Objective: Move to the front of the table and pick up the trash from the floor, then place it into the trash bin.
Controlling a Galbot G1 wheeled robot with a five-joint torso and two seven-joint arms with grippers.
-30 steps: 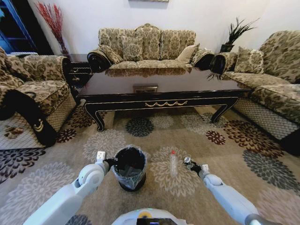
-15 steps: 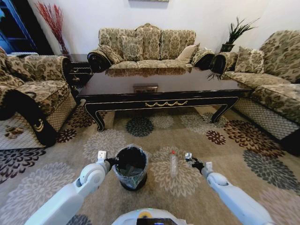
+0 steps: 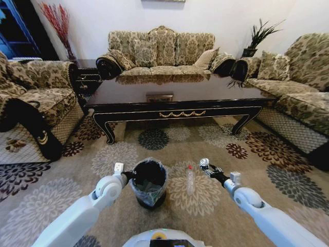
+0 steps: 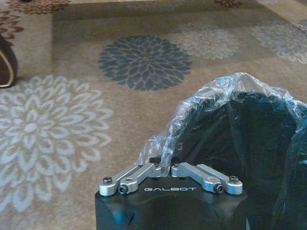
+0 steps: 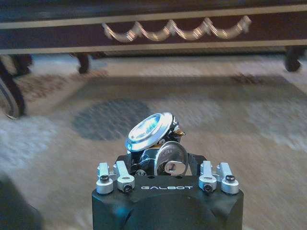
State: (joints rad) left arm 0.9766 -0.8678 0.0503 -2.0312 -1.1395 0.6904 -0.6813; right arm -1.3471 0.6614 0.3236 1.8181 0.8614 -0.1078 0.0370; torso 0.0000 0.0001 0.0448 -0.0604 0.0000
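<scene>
Round silver trash piece point(image 5: 149, 130) clamped in right gripper point(image 5: 163, 160) jaws, above floor point(image 5: 249, 124)

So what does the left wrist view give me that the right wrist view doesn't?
Left wrist alone: the left claw pinching the clear bag folded over the black trash bin, claw shut on the liner. Right wrist alone: the right claw shut on a small round silver piece, with the coffee table and its gold scroll rail beyond. Both: the flower-medallion carpet.
</scene>
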